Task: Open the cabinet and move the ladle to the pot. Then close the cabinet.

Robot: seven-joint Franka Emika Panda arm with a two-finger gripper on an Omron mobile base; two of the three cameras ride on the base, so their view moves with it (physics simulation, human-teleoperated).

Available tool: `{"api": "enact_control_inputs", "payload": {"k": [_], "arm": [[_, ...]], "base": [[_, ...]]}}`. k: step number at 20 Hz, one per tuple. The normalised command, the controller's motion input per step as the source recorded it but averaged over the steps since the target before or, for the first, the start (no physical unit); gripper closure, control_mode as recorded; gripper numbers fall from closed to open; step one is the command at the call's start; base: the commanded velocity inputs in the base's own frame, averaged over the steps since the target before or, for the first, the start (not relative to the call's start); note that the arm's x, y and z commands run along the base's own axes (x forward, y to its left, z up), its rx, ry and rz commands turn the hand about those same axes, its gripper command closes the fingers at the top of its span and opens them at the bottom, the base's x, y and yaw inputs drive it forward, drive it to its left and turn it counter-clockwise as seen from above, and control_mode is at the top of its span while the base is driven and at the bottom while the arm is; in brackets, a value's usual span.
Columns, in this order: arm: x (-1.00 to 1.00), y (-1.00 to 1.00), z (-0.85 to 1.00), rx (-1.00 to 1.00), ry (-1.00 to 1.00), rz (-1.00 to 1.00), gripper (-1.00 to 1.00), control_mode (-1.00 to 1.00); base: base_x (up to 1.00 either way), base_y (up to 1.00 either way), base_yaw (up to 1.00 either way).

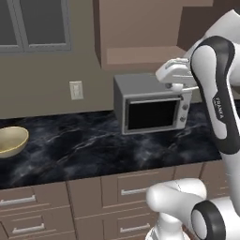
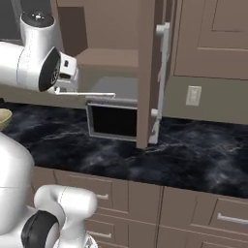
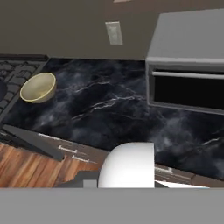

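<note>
The cabinet (image 2: pixel 145 72) door stands swung open, so the gripper (image 2: pixel 68 85), clamped on the ladle (image 2: pixel 87 94) (thin rod jutting sideways), carries it above the microwave (image 1: pixel 152 103) potward.

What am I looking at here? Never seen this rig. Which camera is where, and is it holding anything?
These are rendered pictures of a simulated kitchen. The white arm is a robot on a base that can drive. Two cameras ride on that base, behind the arm to its left and right, and show the same scene from two sides. The third sits on the hand and looks down at the counter.

On the black counter stand a grey microwave and a tan bowl. The brown cabinet above hangs open, its door edge-on in the right view.

A thin silver rod, apparently the ladle, sticks out from the tool, so it looks held.
</note>
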Motion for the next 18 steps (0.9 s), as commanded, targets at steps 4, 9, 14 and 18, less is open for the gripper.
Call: {"api": "enact_control_inputs", "payload": {"k": [4,9,14,18], "arm": [[0.0,0.0,0.0,0.0,0.0,0.0,1.0,1.0],[0.0,0.0,0.0,0.0,0.0,0.0,1.0,1.0],[0.0,0.0,0.0,0.0,0.0,0.0,1.0,1.0],[0.0,0.0,0.0,0.0,0.0,0.0,1.0,1.0]], "base": [[-1.0,0.4,0.0],[-0.66,0.97,0.0],[0.0,1.0,0.0],[0.2,1.0,0.0]]}}
